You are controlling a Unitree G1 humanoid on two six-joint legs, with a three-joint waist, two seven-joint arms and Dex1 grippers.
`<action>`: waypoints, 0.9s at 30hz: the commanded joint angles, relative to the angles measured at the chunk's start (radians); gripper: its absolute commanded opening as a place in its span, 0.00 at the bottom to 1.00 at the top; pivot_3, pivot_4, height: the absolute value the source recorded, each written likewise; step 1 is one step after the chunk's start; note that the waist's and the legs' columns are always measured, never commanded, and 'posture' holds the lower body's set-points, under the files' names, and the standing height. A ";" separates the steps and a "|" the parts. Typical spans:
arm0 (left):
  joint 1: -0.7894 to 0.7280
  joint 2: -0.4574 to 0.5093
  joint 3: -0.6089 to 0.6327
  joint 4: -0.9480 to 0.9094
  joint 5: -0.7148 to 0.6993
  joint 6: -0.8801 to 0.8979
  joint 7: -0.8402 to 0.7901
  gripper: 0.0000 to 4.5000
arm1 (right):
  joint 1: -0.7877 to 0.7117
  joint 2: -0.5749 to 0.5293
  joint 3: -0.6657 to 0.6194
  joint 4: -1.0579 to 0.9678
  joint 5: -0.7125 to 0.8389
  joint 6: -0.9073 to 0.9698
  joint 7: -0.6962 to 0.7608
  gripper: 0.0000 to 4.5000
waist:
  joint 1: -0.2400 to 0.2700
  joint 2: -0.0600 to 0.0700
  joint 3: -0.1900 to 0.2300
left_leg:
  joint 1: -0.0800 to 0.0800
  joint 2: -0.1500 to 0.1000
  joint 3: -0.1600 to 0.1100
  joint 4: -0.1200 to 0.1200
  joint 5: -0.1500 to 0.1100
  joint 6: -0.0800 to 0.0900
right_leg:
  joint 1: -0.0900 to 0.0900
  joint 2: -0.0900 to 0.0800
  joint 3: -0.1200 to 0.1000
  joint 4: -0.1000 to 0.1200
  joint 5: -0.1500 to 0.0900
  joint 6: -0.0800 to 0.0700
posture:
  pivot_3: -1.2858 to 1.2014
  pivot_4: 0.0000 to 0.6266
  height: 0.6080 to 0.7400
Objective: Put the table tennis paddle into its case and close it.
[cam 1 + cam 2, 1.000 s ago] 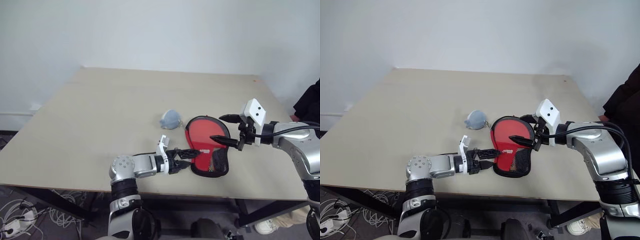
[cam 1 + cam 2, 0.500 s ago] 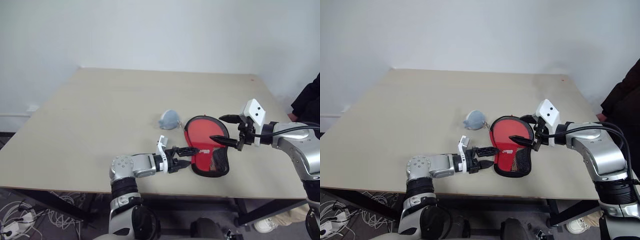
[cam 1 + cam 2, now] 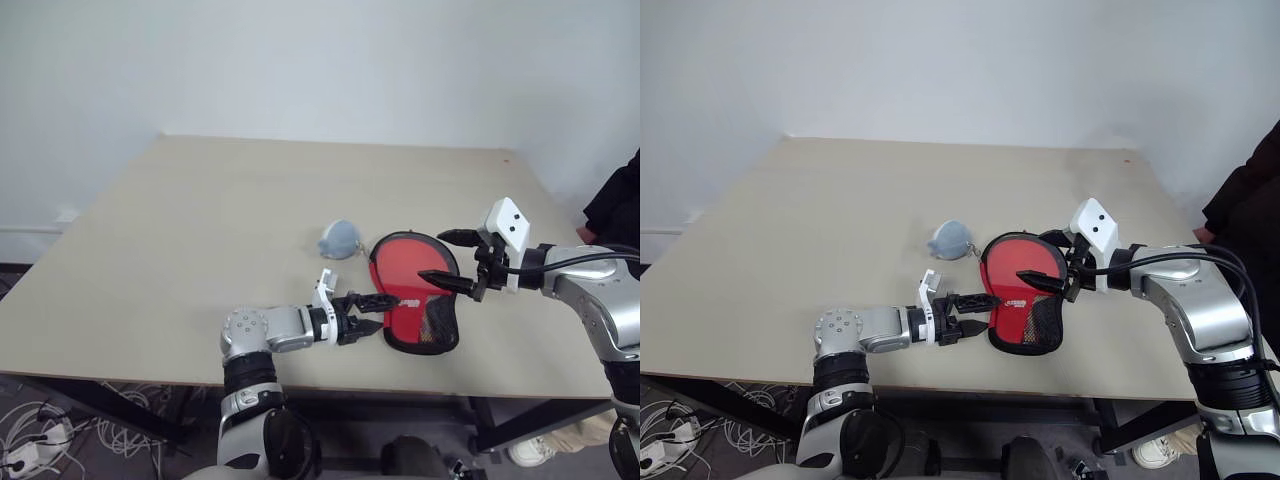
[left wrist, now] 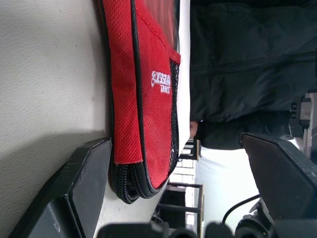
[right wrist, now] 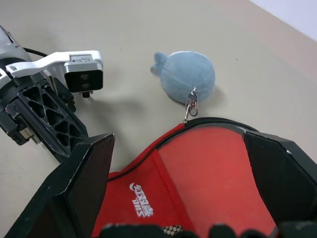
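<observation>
Left wrist view: case, red woven fabric.

Case: red fabric panel carries a white printed logo, stylised lettering on the upper line, small "DHS" beneath. In the left wrist view the same logo appears nearly upright on the red panel, next to the black mesh section; "DHS" is readable, the upper line is not legible as plain letters. From the head views the logo is a small white mark at about 7 o'clock on the red face, too small to read. No other text, numbers or signs legible.
</observation>
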 commanded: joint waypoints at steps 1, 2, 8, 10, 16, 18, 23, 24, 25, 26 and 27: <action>-0.023 -0.049 -0.029 -0.003 0.028 0.010 0.027 0.99 | -0.001 0.002 -0.037 -0.032 0.015 -0.009 -0.012 1.00 | 0.001 0.000 0.000 | 0.000 0.000 0.000 0.000 0.000 0.000 | 0.000 0.000 0.000 0.000 0.000 0.000 | 0.52 0.00 0.88; -0.024 -0.053 -0.030 -0.002 0.028 0.010 0.029 0.99 | -0.001 0.001 -0.037 -0.032 0.014 -0.010 -0.013 1.00 | 0.001 0.000 0.000 | 0.000 0.000 0.000 0.000 0.000 0.000 | 0.000 0.000 0.000 0.000 0.000 0.000 | 0.52 0.00 0.88; -0.033 -0.073 -0.032 0.011 0.031 -0.006 0.039 0.99 | -0.002 -0.002 -0.041 -0.032 0.016 -0.010 -0.018 1.00 | 0.001 0.000 0.000 | 0.000 0.000 0.000 0.000 0.000 0.000 | 0.000 0.000 0.000 0.000 0.000 0.000 | 0.52 0.00 0.88; -0.044 -0.090 -0.024 0.022 0.019 -0.029 0.038 0.99 | -0.002 -0.001 -0.041 -0.032 0.015 -0.010 -0.020 1.00 | 0.001 0.000 0.000 | 0.000 0.000 0.000 0.000 0.000 0.000 | 0.000 0.000 0.000 0.000 0.000 0.000 | 0.52 0.00 0.88; -0.061 -0.103 -0.007 0.048 -0.017 -0.055 0.043 0.99 | 0.001 -0.001 -0.040 -0.034 0.016 -0.009 -0.022 1.00 | 0.003 0.000 0.000 | 0.000 0.000 0.000 0.002 0.000 0.000 | 0.001 0.000 0.000 0.000 0.000 0.000 | 0.52 0.00 0.88; -0.060 -0.104 -0.012 0.050 -0.025 -0.061 0.045 0.99 | 0.012 -0.009 -0.038 -0.035 0.013 -0.014 -0.015 1.00 | 0.003 0.000 0.000 | 0.000 0.000 0.000 0.002 0.000 0.000 | 0.001 0.000 0.000 0.000 0.000 0.000 | 0.52 0.00 0.88; -0.056 -0.099 -0.025 0.049 -0.036 -0.070 0.059 0.99 | 0.071 -0.064 -0.021 0.002 -0.055 -0.085 0.013 1.00 | 0.004 0.000 0.000 | 0.000 -0.001 0.000 0.002 0.000 0.000 | 0.001 -0.001 0.000 0.000 0.000 0.000 | 0.52 0.00 0.88; -0.055 -0.098 -0.027 0.047 -0.037 -0.070 0.062 0.99 | 0.081 -0.069 -0.021 0.012 -0.064 -0.096 0.014 1.00 | 0.003 0.000 0.000 | 0.000 -0.001 0.000 0.002 0.000 0.000 | 0.001 -0.001 0.000 0.000 0.000 0.000 | 0.52 0.00 0.88; -0.054 -0.097 -0.028 0.046 -0.038 -0.070 0.067 0.99 | 0.086 -0.070 -0.023 0.020 -0.065 -0.101 0.014 1.00 | 0.003 0.000 0.000 | 0.000 -0.001 0.000 0.002 0.000 0.000 | 0.001 -0.001 0.000 -0.001 0.000 0.000 | 0.52 0.00 0.88; -0.051 -0.095 -0.032 0.043 -0.035 -0.071 0.075 0.99 | 0.090 -0.070 -0.026 0.025 -0.067 -0.104 0.013 1.00 | 0.003 0.000 0.000 | 0.000 -0.001 0.000 0.002 0.000 0.000 | 0.001 -0.001 0.000 -0.001 0.000 0.000 | 0.52 0.00 0.88; -0.049 -0.093 -0.037 0.040 -0.032 -0.071 0.080 0.99 | 0.093 -0.069 -0.027 0.027 -0.067 -0.106 0.012 1.00 | 0.003 0.000 0.000 | 0.000 -0.001 0.000 0.002 0.000 0.000 | 0.001 -0.001 0.000 -0.001 0.000 0.000 | 0.52 0.00 0.88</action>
